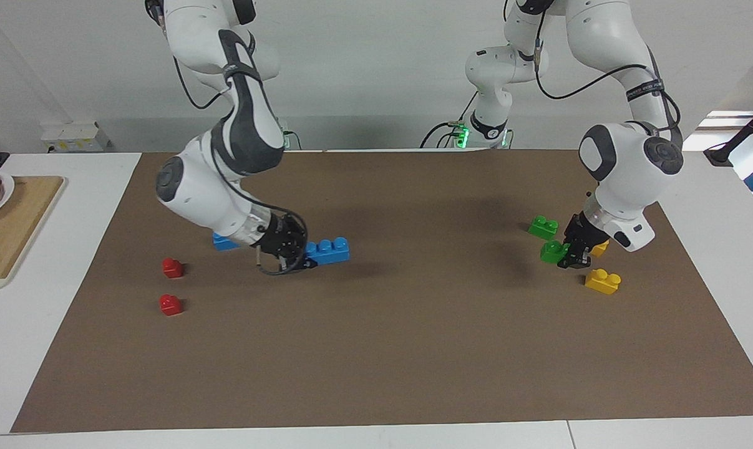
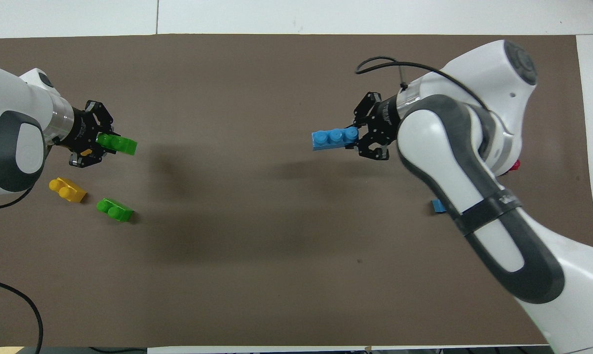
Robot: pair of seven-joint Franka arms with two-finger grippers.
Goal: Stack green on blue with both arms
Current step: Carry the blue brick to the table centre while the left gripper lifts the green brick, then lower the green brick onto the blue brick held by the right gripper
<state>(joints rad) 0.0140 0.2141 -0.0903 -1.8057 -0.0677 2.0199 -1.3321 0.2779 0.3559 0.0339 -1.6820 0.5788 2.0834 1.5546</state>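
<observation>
Blue (level) in right fingers.

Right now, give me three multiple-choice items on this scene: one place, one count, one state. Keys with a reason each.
1. What is the right end effector over?
A. brown mat
B. cutting board
C. white tabletop

2. How many red bricks show in the facing view?
A. one
B. two
C. four

3. What does the left end effector hold?
A. yellow brick
B. nothing
C. green brick

Key:
1 A, it and its blue brick hang above the brown mat.
2 B, one red brick and another.
3 C, shut on the green brick.
</observation>
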